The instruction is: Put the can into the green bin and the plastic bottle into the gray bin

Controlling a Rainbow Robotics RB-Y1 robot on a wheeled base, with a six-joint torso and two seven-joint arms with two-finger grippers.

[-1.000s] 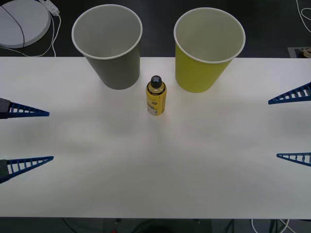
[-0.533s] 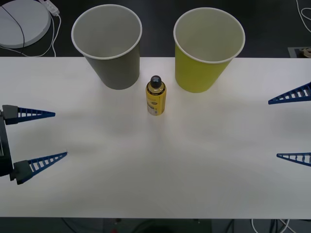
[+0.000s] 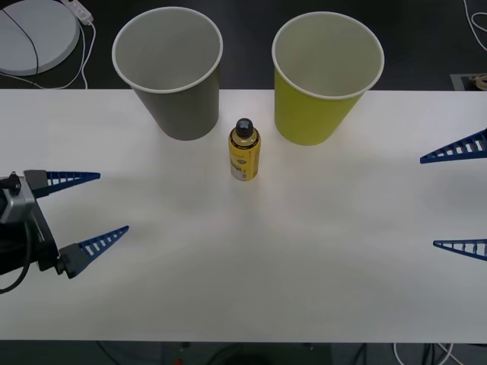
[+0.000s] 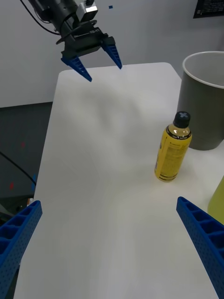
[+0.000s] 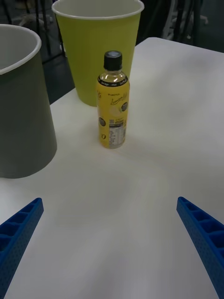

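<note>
**Reaching in from the left, fingers spread, bottle untouched at centre**

Hovering above the white table (image 3: pixel 251 274) on my left side, the left gripper (image 3: pixel 106 204) has its two blue ribbed fingers spread wide apart and grips nothing; I see them pointed inward toward the middle of the table, with open tabletop between their tips and the plastic bottle (image 3: pixel 244 149). From the left wrist camera, the bottle (image 5: pixel 112 100) stands upright straight ahead between the two finger lines, well apart from them, its black cap on top and its printed label facing the lens. The gray bin (image 5: pixel 21 103) stands just beside it on one flank and the green bin (image 5: pixel 97 44) behind it on the other, both upright.

The right gripper (image 3: pixel 479 194) sits at the far right edge of the table, also spread wide and holding nothing, well apart from the bottle. From its wrist camera I see the bottle (image 4: pixel 173 147) standing near the foot of the gray bin (image 4: pixel 201 100), and across the table the left gripper (image 4: pixel 99 63).

In the front view the bottle stands between the gray bin (image 3: pixel 169 72) and the green bin (image 3: pixel 326 76), slightly nearer me than both. A white disc with a cable (image 3: pixel 34 34) lies beyond the far left corner.
</note>
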